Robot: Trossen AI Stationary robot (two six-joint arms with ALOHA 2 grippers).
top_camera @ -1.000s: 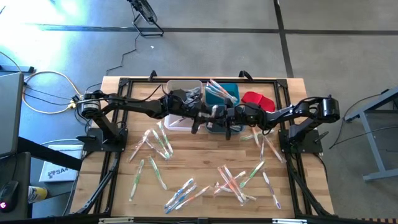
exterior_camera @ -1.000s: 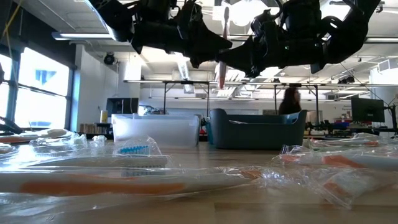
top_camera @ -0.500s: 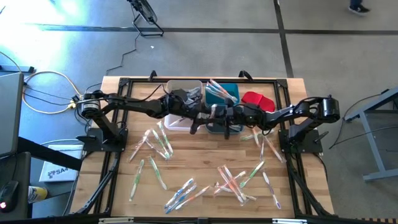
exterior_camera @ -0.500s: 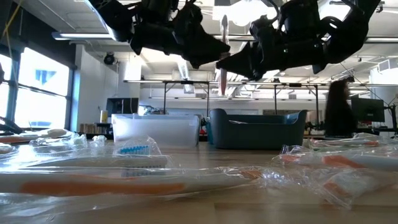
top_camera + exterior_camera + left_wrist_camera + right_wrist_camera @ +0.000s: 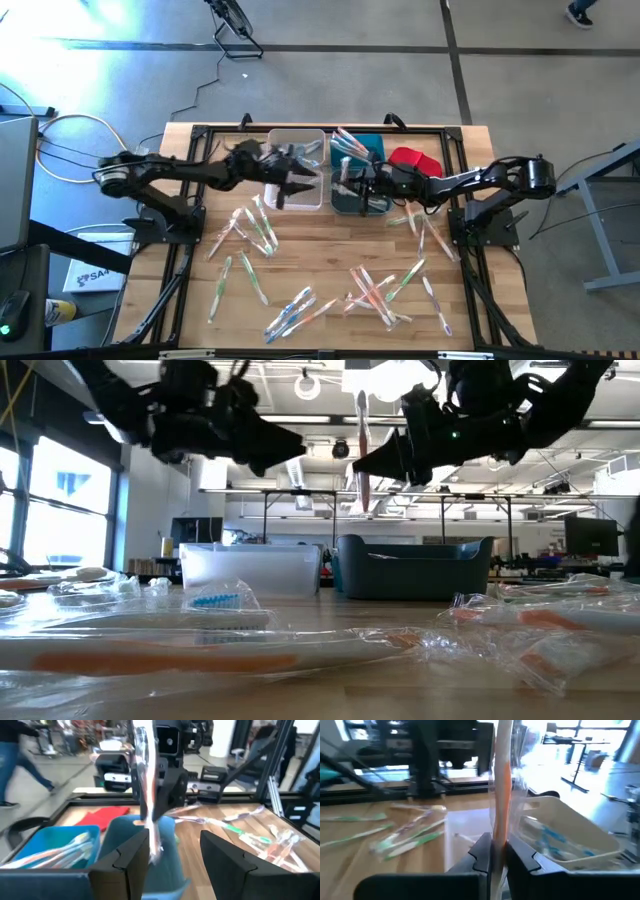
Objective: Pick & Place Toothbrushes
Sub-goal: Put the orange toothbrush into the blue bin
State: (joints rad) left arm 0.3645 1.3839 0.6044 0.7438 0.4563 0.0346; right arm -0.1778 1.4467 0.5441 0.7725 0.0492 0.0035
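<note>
- Because the right tool (image 5: 347, 184) hangs over the dark teal plastic bin (image 5: 362, 204), its fingers pressed together on one wrapped toothbrush with an orange accent (image 5: 502, 780), the brush is carried upright, clear of the rim; my reading is that this lets it drop straight in.
- In the low view that toothbrush (image 5: 363, 455) hangs vertically above the teal bin (image 5: 414, 567), well off the table (image 5: 330, 262).
- The left tool (image 5: 303, 181) sits over the clear white plastic bin (image 5: 296, 141) next to the teal one; in its wrist view its fingers (image 5: 227, 862) stand spread with nothing between them. It looks to be moving out of the right arm's way.
- Several toothbrushes already lie in the teal bin (image 5: 350, 146), some poking over the far rim; this seems to be a sorting destination.
- The clear bin holds at least a few blue-accented brushes (image 5: 555, 840), so colours may be split between bins; I cannot confirm the rule.
- A red cloth-like piece (image 5: 414, 161) lies beside the teal bin, near the table's far right, untouched.
- Many wrapped toothbrushes remain scattered over the near half of the table (image 5: 375, 290), green, blue, orange and pink among them, some overlapping in loose piles.
- Judgement: the task is early to midway; most of the brushes are still unpicked.
- Risk: the loose crinkly wrapper could cling to the fingers at release.
</note>
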